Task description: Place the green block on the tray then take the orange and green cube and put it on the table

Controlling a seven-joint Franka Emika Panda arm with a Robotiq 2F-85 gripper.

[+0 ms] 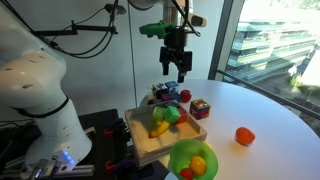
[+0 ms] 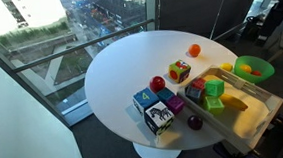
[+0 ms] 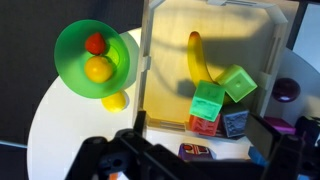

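Pincer (image 1: 176,72) hangs high over the worktop (image 2: 121,70), above the far end of the tray (image 3: 168,60), its two fingers spread apart with nothing between them. The green block (image 3: 208,100) lies inside the tray, just beside the lower end of a banana (image 3: 199,62), and a second green block (image 3: 238,83) sits tilted right next to it, close to touching. The orange and green cube (image 2: 179,71) stands on the worktop outside the tray, near a red apple (image 2: 159,84) and apart from the tray's rim; an exterior view shows it beyond the tray's corner (image 1: 200,108). A round green bowl (image 3: 68,50) sits beside the tray on the worktop and holds a red fruit and a yellow one. An orange fruit (image 2: 195,50) rests alone on the worktop, well apart from the tray. More small coloured cubes crowd the tray's near edge in the wrist view, partly hidden by the pincer's dark body.
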